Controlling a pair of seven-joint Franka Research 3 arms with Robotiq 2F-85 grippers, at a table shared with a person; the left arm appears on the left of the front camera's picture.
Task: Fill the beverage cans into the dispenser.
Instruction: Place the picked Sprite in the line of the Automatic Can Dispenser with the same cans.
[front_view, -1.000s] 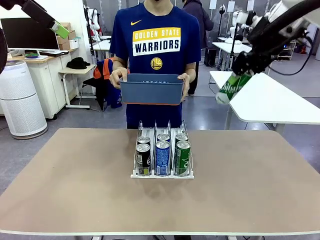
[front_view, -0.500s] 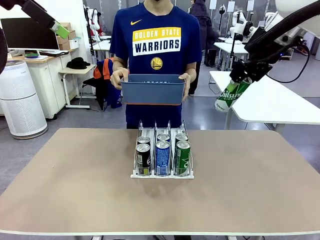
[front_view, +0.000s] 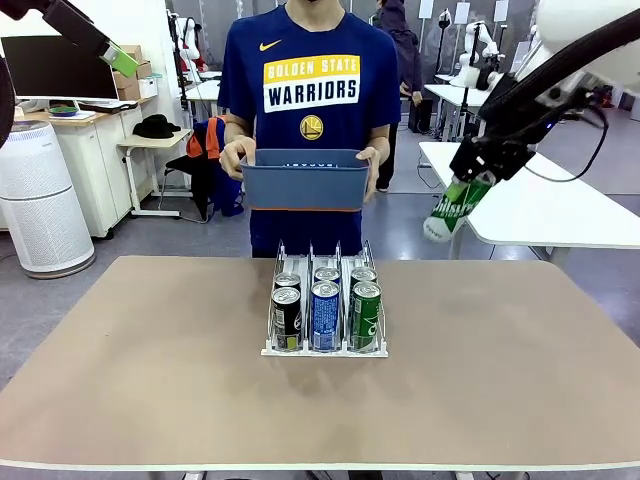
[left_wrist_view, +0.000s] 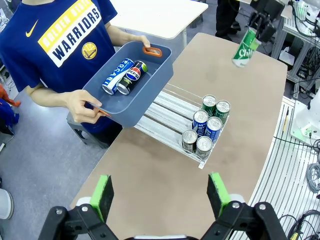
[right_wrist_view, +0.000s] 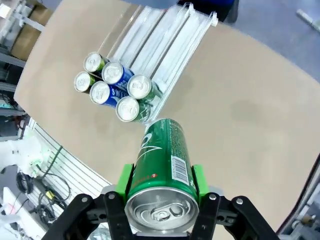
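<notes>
Approach: green can aloft, right of dispenser
Right pincer grasps it tilted, base pointing down-left toward the dispenser; left pincer gapes empty, high aside.

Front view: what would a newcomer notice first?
The right gripper holds a green can tilted in the air at the upper right. At the middle of the table stands the rack with six cans, and behind it a person holds a blue-grey tub.
</notes>
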